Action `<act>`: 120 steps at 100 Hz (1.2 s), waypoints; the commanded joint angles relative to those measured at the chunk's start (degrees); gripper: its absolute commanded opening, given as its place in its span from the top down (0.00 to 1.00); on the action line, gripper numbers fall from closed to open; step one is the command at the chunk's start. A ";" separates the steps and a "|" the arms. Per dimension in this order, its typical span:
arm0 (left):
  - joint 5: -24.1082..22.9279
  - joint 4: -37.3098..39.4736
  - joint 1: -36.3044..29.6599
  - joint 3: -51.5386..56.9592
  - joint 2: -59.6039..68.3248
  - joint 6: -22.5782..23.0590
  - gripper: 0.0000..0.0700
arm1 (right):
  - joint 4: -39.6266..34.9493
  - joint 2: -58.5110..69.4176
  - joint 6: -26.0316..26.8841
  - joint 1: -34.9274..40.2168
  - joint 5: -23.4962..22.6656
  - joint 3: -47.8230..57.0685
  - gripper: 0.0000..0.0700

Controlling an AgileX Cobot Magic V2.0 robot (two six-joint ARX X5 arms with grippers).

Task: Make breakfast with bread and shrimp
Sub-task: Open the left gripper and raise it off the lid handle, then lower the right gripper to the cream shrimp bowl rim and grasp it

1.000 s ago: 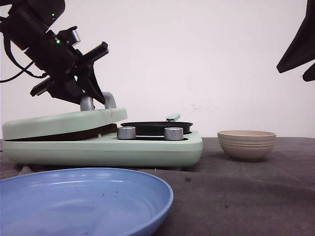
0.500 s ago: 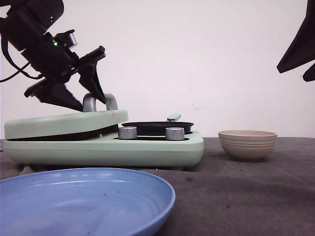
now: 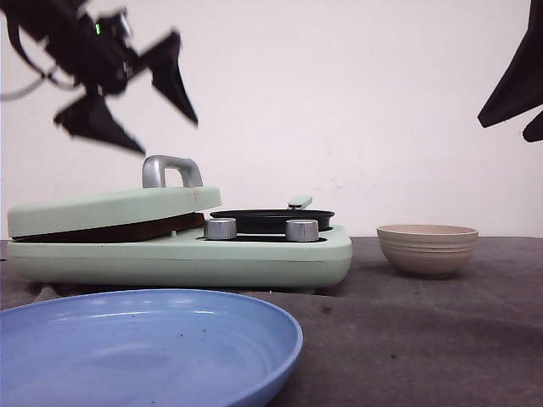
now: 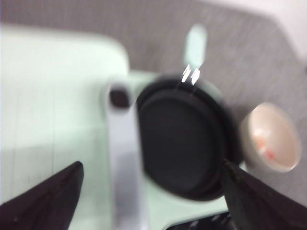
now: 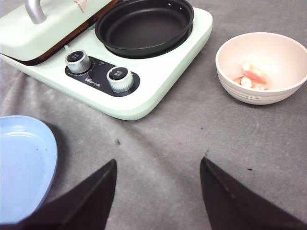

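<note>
1. The left gripper [image 3: 140, 106] is hanging in the air above the silver handle [image 3: 172, 170] of the mint-green breakfast maker [image 3: 178, 250], touching nothing; its dark fingers [image 3: 174, 75] are spreading wide apart, and motion is blurring them in the front view.
2. The maker's lid [image 3: 110, 208] is lying nearly closed, with a thin dark gap showing beneath its edge. No bread is showing in any view, so I cannot tell where it is.
3. A blue plate [image 3: 144, 348] is sitting on the grey table [image 3: 407, 339] in front of the maker, close to the camera.
4. On the maker's right half, a round black pan [image 5: 144, 24] is sitting behind two silver knobs [image 5: 120, 79].
5. A beige ribbed bowl [image 3: 425, 248] is standing on the table to the right of the maker, apart from it.
6. The shrimp [image 5: 252, 76] is lying inside that bowl as small pinkish-orange pieces, seen from the right wrist.
7. The right gripper [image 5: 158, 191] is hovering high over bare table in front of the maker and bowl, its two dark fingers [image 5: 86, 201] spreading wide apart and holding nothing.
</note>
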 commanded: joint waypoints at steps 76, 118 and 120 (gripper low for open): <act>-3.04 -12.24 4.70 0.07 -31.69 17.16 0.34 | -0.39 3.30 10.62 -1.01 -0.17 2.47 0.51; -3.08 -7.43 6.16 -15.87 -48.54 17.42 0.34 | -7.65 26.25 5.68 -12.22 -3.43 20.11 0.50; -3.10 -7.26 6.16 -16.72 -49.55 17.42 0.34 | -8.28 27.65 5.18 -12.90 -3.69 21.33 0.50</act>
